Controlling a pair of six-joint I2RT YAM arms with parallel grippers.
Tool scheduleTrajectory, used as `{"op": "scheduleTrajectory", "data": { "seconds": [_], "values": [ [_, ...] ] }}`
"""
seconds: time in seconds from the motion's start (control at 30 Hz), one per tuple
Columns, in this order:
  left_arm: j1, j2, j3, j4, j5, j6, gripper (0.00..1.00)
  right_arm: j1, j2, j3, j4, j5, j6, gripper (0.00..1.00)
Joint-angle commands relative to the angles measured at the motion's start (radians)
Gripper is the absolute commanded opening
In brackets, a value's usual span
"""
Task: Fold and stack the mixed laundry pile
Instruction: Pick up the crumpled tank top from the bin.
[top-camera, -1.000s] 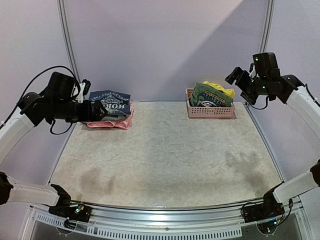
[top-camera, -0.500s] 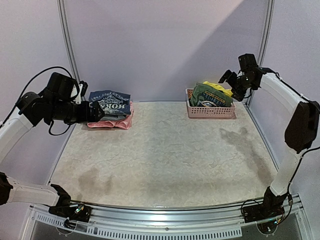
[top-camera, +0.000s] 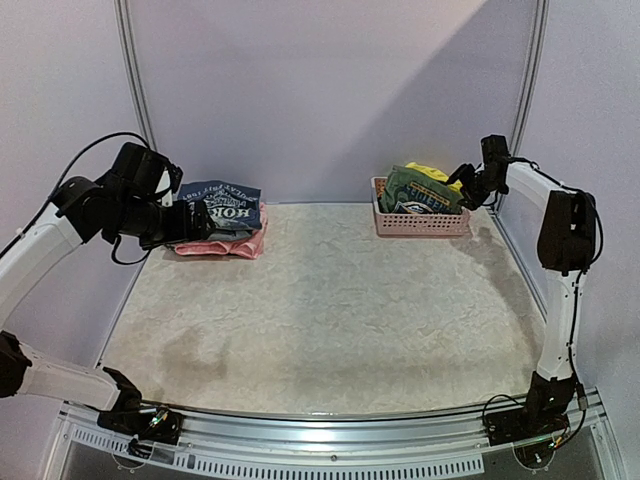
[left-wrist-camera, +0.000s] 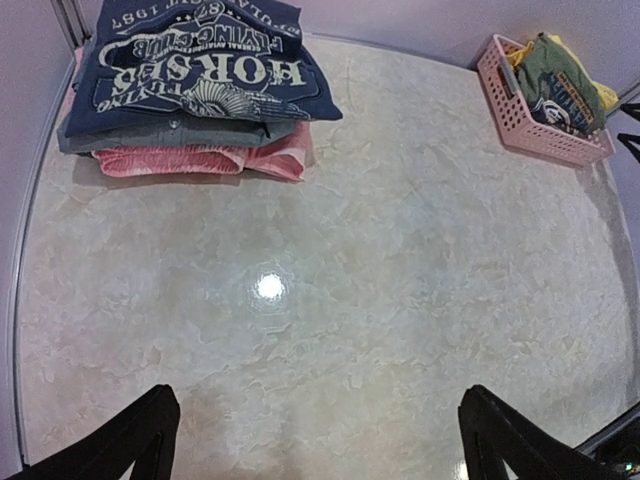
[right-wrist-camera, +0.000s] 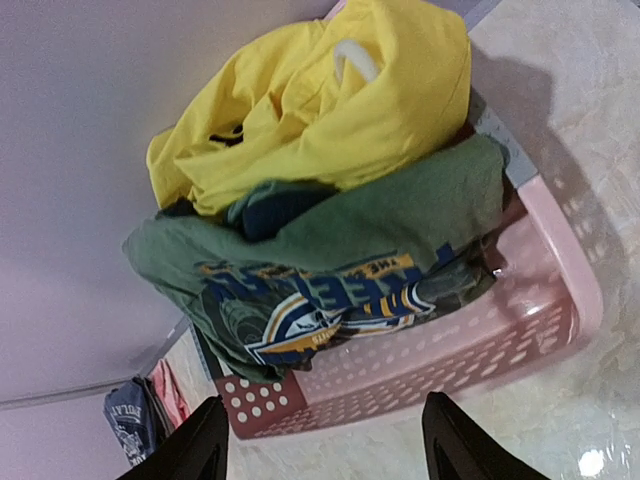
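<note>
The laundry pile sits in a pink lattice basket (top-camera: 420, 224) at the back right. An olive-green shirt (top-camera: 412, 192) with a blue-yellow logo lies under bright yellow shorts (top-camera: 442, 177). In the right wrist view the shirt (right-wrist-camera: 330, 250) and shorts (right-wrist-camera: 330, 100) bulge over the basket (right-wrist-camera: 480, 350). My right gripper (top-camera: 468, 184) is open and empty just right of the basket, its jaws (right-wrist-camera: 325, 430) closing and facing the basket side. My left gripper (top-camera: 200, 222) is open and empty beside the folded stack, above bare table (left-wrist-camera: 315, 420).
A folded stack at the back left has a navy printed shirt (top-camera: 222, 205) on a grey piece and a pink one (top-camera: 228, 246); it also shows in the left wrist view (left-wrist-camera: 195, 70). Purple walls and frame posts (top-camera: 135, 90) enclose the marbled table (top-camera: 330, 310).
My right arm has swung down and stretched out, bringing its gripper from high at the right to the basket's right side. My left gripper has stayed near the folded stack.
</note>
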Motion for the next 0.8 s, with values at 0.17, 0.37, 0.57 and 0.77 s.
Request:
{"op": "scheduleTrajectory", "data": {
  "seconds": [0.17,0.37,0.57,0.77],
  "values": [
    [-0.015,0.091,0.043,0.030,-0.026,-0.051,1.00,-0.050,0.207,0.175,0.106,-0.129,0.002,0.56],
    [-0.015,0.137,0.063,0.030,-0.035,-0.061,1.00,-0.056,0.292,0.231,0.144,-0.147,0.031,0.52],
    [-0.013,0.182,0.105,0.009,-0.048,-0.053,1.00,-0.059,0.367,0.288,0.186,-0.152,0.067,0.43],
    [-0.013,0.202,0.124,-0.004,-0.066,-0.052,1.00,-0.059,0.418,0.359,0.215,-0.155,0.112,0.17]
  ]
}}
